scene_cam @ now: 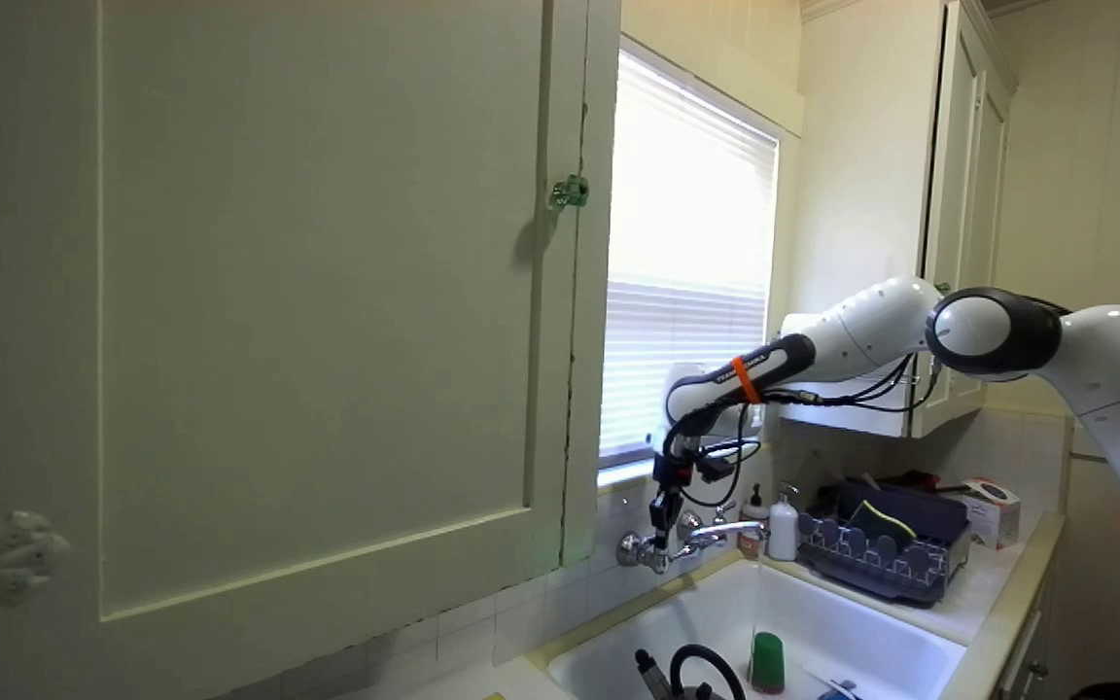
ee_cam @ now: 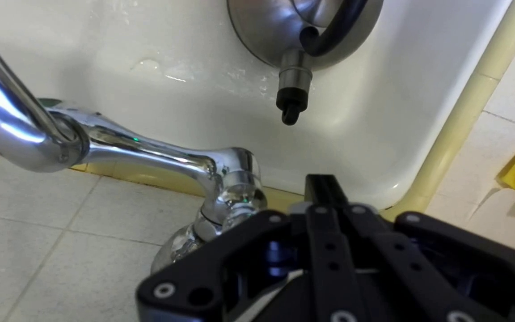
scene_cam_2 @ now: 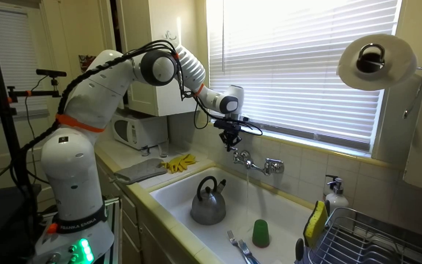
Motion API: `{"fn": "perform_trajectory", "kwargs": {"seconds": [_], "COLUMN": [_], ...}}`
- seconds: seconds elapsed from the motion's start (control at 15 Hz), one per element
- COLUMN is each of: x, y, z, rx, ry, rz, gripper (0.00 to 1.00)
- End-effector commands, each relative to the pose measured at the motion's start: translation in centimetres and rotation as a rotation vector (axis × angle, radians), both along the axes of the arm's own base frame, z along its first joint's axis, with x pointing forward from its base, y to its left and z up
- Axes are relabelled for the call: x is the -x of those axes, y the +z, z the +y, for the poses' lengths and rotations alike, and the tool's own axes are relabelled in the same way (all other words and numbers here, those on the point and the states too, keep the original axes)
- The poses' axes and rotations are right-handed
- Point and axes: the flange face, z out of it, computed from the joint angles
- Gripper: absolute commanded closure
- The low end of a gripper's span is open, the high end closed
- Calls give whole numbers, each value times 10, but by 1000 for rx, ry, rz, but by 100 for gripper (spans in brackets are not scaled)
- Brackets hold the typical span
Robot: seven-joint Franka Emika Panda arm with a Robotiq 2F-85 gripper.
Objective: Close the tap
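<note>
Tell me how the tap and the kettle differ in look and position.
The tap is bright chrome; the kettle is duller grey with a black handle. The tap is fixed to the wall; the kettle stands in the sink. Water runs from the tap; none from the kettle. Both are silvery.

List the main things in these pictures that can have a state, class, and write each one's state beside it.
Tap: running, a thin stream falling
Pincer: shut
Kettle: upright in the sink
Green cup: standing on end
Forks: lying down
Window blind: lowered
Sponge: on edge, tilted
Yellow gloves: lying on the counter
Large cabinet door: shut
Base lights: lit green
</note>
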Motion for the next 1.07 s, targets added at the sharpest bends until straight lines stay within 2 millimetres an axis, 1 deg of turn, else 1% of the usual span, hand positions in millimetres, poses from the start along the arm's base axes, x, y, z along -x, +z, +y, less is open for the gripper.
{"fn": "perform_trajectory", "kwargs": {"seconds": [0.0, 0.2, 0.4, 0.6, 1.0], "x": [-7, -11, -18, -27, -27], "y": [6, 0, 5, 8, 5], "z": [4, 8, 7, 2, 2], "rx": [-42, -58, -73, -75, -83], "ry": [-30, -33, -66, -135, -263], "rz": [-3, -16, -59, -104, -94], "gripper": [100, 100, 100, 100, 100]}}
